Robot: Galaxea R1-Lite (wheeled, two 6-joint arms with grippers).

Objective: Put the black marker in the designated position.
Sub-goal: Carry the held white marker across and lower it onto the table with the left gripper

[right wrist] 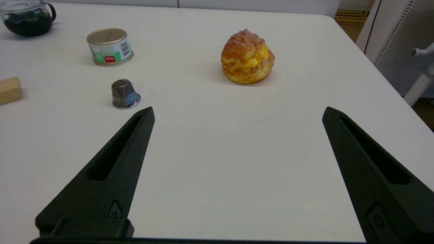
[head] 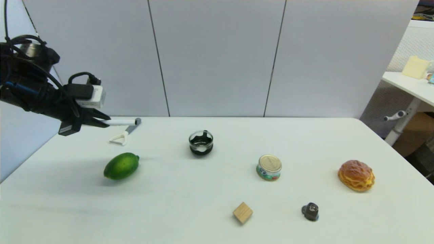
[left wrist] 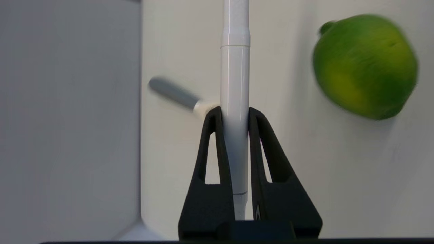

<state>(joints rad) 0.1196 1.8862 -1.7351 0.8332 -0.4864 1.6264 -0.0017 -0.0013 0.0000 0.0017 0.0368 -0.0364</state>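
The black marker (head: pixel 120 122) is off the table, pinched between the two fingers of the left gripper (head: pixel 103 122) near the table's far-left corner; its white barrel lies roughly level and points toward the robot's right, jutting out past the fingertips. In the left wrist view the barrel (left wrist: pixel 235 84) runs straight up the middle between the black fingers (left wrist: pixel 217 149), which press on it from both sides close to their tips (a ridge marks the cap joint farther along). The left arm reaches in from the left edge of the head view, its wrist held low and slanting downward above the table's corner, cables looping over it. Just under and beyond the marker lies the white peeler (head: pixel 122 135), its grey handle near the marker's tip; whether the two touch is hard to judge from here. The lime (head: pixel 121 165) sits nearer the robot than the peeler. Farther right stand a small glass teapot (head: pixel 201 143), a tin can (head: pixel 269 167), a wooden block (head: pixel 242 212), a coffee capsule (head: pixel 310 211) and a cream puff (head: pixel 356 175). The right gripper (right wrist: pixel 237 113) hovers low over bare table (right wrist: pixel 220 162) with its fingers spread wide, holding nothing.
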